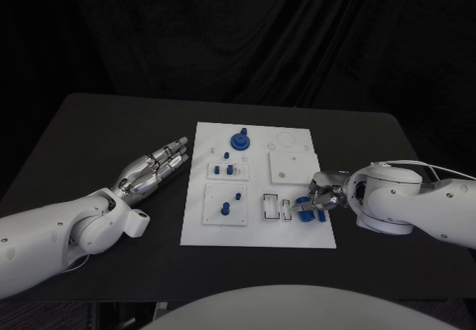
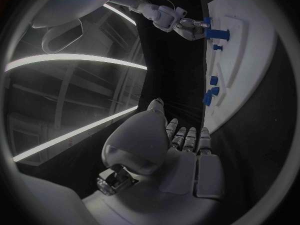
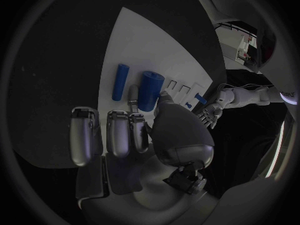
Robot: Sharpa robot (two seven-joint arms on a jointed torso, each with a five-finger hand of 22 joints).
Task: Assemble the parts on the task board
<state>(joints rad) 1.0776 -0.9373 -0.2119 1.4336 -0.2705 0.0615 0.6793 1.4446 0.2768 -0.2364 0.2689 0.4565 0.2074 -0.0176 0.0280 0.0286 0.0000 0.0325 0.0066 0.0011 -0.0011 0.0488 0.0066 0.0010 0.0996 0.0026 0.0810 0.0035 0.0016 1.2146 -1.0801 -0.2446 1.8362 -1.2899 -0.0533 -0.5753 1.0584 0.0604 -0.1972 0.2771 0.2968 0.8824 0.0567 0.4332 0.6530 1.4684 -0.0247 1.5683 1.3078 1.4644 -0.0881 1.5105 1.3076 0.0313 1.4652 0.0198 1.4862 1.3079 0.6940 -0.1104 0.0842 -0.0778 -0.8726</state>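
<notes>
On the black surface (image 1: 99,124) we see the white task board (image 1: 253,237), our left hand (image 1: 157,168) just beside its left edge with fingers straight and empty, our right hand (image 1: 322,196) at its lower right corner, fingers touching a thick blue cylinder (image 3: 150,89) lying by a thinner one (image 3: 120,81).

Black tabletop (image 1: 109,130), matte, corners rounded, far edge narrower than near edge in head view. Dark wrinkled curtain (image 1: 248,48) hangs behind tabletop, spanning full width of background. Tabletop surface also visible as dark field (image 3: 56,60) in right wrist view.
</notes>
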